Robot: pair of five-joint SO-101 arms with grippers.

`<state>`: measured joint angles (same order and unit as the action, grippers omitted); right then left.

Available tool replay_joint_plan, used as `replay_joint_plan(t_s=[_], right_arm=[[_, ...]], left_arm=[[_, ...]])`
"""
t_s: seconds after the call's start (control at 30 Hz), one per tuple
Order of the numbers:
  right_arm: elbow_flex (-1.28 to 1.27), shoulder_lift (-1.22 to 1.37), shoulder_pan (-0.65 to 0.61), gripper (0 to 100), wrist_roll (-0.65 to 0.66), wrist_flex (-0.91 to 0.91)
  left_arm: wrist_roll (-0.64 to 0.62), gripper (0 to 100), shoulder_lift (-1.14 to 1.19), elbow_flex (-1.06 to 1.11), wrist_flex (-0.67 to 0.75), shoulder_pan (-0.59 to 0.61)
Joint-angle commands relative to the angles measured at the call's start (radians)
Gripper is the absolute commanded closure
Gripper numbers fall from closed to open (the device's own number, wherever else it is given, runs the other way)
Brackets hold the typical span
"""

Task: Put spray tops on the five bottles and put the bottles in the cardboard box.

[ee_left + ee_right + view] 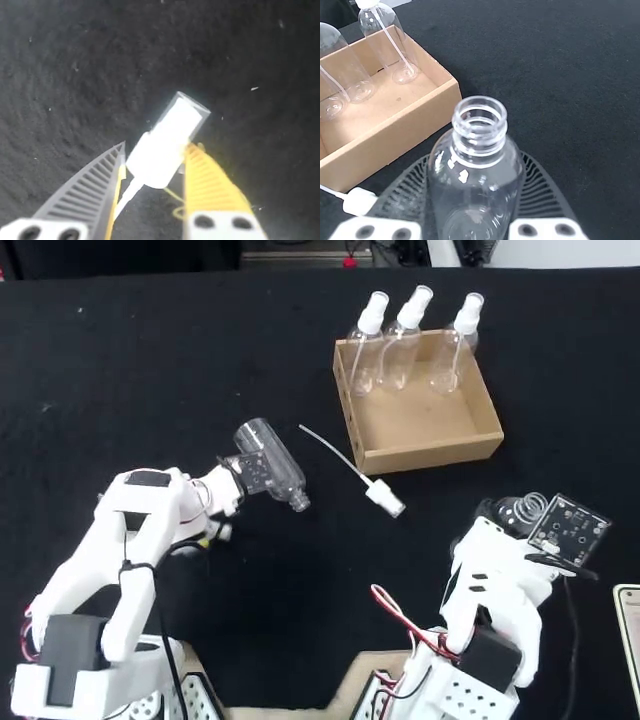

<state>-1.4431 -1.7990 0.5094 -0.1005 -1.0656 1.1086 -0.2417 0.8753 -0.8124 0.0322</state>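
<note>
My left gripper [157,147] points down at the black table, shut on a white spray top [170,132] with a clear cap and its tube trailing back. The left arm [150,505] stands at the lower left. Beside its wrist a clear open bottle [268,468] lies on its side. My right gripper [476,157] is shut on an upright clear bottle [477,170] with an open threaded neck, seen from above as a bottle [520,508] at the lower right. A loose spray top [385,502] lies between the arms. The cardboard box [420,452] holds three capped bottles [400,340].
The box wall [395,135] and the loose spray top [356,201] lie just beyond the held bottle. A pale object [630,615] sits at the table's right edge. Open black tabletop stretches left of the box and between the two arms.
</note>
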Motion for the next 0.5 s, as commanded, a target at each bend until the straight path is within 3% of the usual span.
replay_joint_plan(t_s=[0.0, 0.3, 0.4, 0.47], right_arm=[[0.004, -0.094, 0.009, 92.1, -0.009, 0.037], [0.004, -0.094, 0.009, 92.1, -0.009, 0.037], [0.004, -0.094, 0.009, 92.1, -0.009, 0.037], [0.004, -0.094, 0.009, 92.1, -0.009, 0.037]], left_arm=[[-0.127, 95, -0.069, -0.028, -0.014, 0.018], [-0.196, 94, -0.189, -0.028, -0.301, 0.016], [-0.318, 92, -0.187, -0.028, -0.313, 0.016], [-0.417, 85, -0.187, -0.035, -0.313, 0.016]])
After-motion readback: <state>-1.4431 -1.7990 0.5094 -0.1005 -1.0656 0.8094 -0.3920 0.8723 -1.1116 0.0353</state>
